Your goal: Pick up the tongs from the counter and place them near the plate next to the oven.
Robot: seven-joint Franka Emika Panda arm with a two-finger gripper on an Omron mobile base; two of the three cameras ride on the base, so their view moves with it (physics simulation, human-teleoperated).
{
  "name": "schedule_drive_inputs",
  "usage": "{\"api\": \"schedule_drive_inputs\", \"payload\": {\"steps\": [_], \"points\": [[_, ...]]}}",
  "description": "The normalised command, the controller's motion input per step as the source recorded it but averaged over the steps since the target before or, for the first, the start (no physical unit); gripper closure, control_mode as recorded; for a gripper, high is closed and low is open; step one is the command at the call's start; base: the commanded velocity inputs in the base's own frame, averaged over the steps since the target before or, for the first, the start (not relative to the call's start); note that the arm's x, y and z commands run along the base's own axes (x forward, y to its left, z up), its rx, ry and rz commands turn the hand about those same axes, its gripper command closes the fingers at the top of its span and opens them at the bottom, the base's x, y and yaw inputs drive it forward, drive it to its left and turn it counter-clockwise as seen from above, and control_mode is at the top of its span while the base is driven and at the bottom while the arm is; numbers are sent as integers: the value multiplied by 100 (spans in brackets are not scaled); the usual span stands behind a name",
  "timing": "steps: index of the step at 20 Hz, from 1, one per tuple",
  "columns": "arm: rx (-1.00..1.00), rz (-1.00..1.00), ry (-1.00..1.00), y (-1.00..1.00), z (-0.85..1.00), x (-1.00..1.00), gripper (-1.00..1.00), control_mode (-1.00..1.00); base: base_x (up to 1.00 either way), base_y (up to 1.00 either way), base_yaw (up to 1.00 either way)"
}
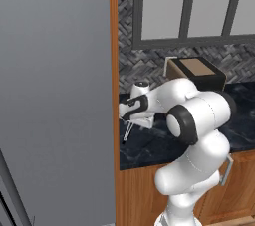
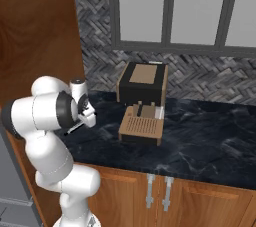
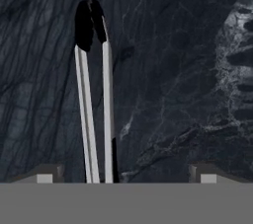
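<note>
Tongs (image 3: pixel 94 99) lengthwise along hand view

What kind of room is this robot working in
Most likely a rendered kitchen. A glossy black marble-veined countertop sits on brown wooden cabinets with metal handles, a black and tan box-shaped coffee machine stands on it, and a grey herringbone tile backsplash runs beneath wall cabinets.

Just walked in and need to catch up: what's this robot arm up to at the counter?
The arm has its gripper pointed down at the black marble counter, jaws wide open with nothing held. The tongs lie flat on the counter right beneath it, running up between the two fingertips in the hand view. So it looks poised to grab them, but hasn't closed yet. A brown and black coffee machine sits further along the counter, untouched.
</note>
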Motion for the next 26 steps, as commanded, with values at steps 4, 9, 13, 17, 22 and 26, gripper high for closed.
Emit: {"api": "schedule_drive_inputs", "payload": {"steps": [4, 9, 13, 17, 22, 26], "points": [[-2, 0, 0, 11, -10, 3, -100, -100, 0, 0, 0], [-1, 0, 0, 0, -11, 0, -100, -100, 0, 0, 0], [-1, 0, 0, 0, -10, 0, -100, -100, 0, 0, 0], [0, 0, 0, 0, 0, 21, -100, -100, 0, 0, 0], [0, 0, 0, 3, 0, 20, -100, -100, 0, 0, 0], [0, 0, 0, 4, -5, 3, -100, -100, 0, 0, 0]]}}
